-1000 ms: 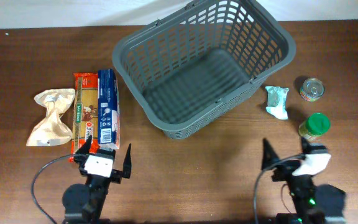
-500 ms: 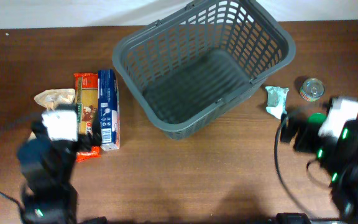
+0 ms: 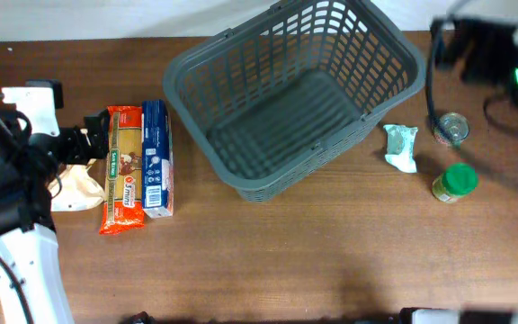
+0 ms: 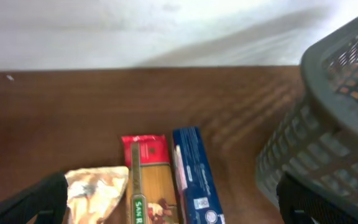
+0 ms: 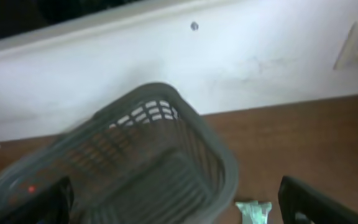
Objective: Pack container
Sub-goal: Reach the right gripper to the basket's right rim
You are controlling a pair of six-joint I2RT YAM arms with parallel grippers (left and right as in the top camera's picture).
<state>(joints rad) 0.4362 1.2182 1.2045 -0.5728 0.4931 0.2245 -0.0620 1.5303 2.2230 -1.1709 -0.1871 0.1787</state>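
Dark grey plastic basket (image 3: 241, 76), slotted lattice walls, thick rim, wood-grain table (image 3: 286, 261), left fingers (image 4: 36, 199) and right fingers (image 5: 312, 200) spread apart

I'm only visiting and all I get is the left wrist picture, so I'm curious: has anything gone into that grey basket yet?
Observer: No. From overhead the basket is empty; its floor is bare.
Operator: So is the pasta stuff I see all there is to pack?
Observer: No. On the basket's other side sit a teal packet, a can and a green-lidded jar.
Operator: And the other arm?
Observer: The right gripper is open, holding nothing, up near the basket's far right corner.
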